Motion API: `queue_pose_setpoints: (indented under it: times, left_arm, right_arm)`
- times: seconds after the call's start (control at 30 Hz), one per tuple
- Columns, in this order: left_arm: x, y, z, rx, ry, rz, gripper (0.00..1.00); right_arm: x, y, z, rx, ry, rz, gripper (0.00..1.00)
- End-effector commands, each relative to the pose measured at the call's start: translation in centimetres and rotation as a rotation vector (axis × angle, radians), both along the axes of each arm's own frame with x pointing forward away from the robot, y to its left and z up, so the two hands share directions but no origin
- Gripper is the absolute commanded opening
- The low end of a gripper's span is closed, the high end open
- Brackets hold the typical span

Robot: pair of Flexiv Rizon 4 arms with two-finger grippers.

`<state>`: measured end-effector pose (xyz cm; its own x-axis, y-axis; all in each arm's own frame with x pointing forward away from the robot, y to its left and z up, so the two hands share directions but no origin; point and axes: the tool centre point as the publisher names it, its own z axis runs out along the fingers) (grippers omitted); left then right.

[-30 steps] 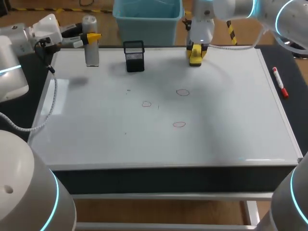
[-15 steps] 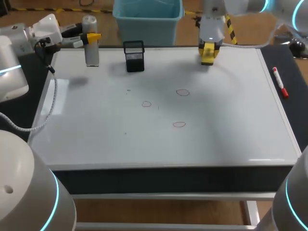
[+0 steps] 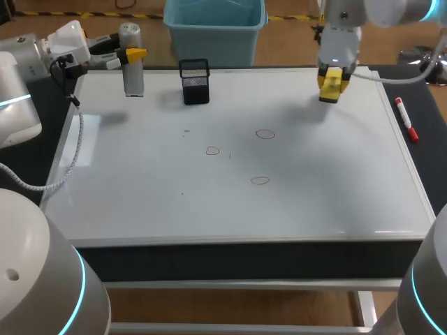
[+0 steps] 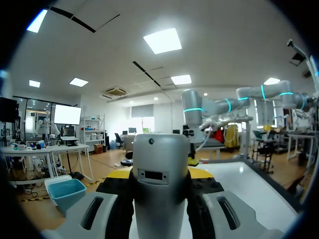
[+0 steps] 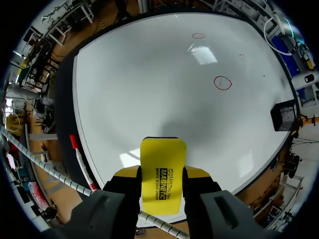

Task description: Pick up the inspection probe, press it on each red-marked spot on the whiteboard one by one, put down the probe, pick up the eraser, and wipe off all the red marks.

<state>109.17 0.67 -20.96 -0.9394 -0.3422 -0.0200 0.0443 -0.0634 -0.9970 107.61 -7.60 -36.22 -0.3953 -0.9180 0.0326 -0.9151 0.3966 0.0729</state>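
The grey cylindrical probe (image 3: 132,70) is held upright in the air over the whiteboard's (image 3: 140,195) far left corner. My left gripper (image 3: 133,53) is shut on its upper part, and in the left wrist view the probe (image 4: 160,169) fills the gap between the fingers. My right gripper (image 3: 332,78) hangs over the board's far right part, shut on the yellow eraser (image 3: 330,85), which shows between its fingers (image 5: 162,169). Three red circles are drawn mid-board (image 3: 265,134), (image 3: 213,151), (image 3: 260,180). All three red circles lie left of the eraser and nearer.
A black mesh pen holder (image 3: 195,81) stands at the board's far edge, right of the probe. A red marker (image 3: 406,120) lies on the dark table right of the board, and it shows beside my right gripper (image 5: 79,157).
My right arm has carried the eraser to the right along the far side of the board and slightly toward the near side. The left arm and probe have not moved.
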Motion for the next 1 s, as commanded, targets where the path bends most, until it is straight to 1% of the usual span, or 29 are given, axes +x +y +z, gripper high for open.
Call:
queue_pose_setpoints:
  times: [0.03, 0.2, 0.5, 0.6, 0.7, 1.0]
  left_arm:
    - [-0.1, -0.1, 0.1, 0.001, -0.002, 0.003, 0.0]
    - [-0.1, -0.1, 0.1, 0.001, -0.002, 0.003, 0.0]
    - [-0.1, -0.1, 0.1, 0.001, -0.002, 0.003, 0.0]
    - [-0.1, -0.1, 0.1, 0.001, -0.002, 0.003, 0.0]
    - [-0.1, -0.1, 0.1, 0.001, -0.002, 0.003, 0.0]
    - [-0.1, -0.1, 0.1, 0.001, -0.002, 0.003, 0.0]
  right_arm:
    - [-2.9, -2.4, 0.9, -0.031, -0.135, -0.014, 0.0]
    - [-4.5, -2.8, 1.4, -0.033, -0.138, -0.039, 0.0]
    - [-6.3, -3.8, 1.3, -0.036, -0.134, -0.066, 0.0]
    - [-6.6, -4.0, 1.3, -0.036, -0.134, -0.072, 0.0]
    - [-6.9, -4.1, 1.5, -0.012, -0.141, -0.068, 0.0]
    - [-6.9, -4.1, 1.5, -0.012, -0.141, -0.068, 0.0]
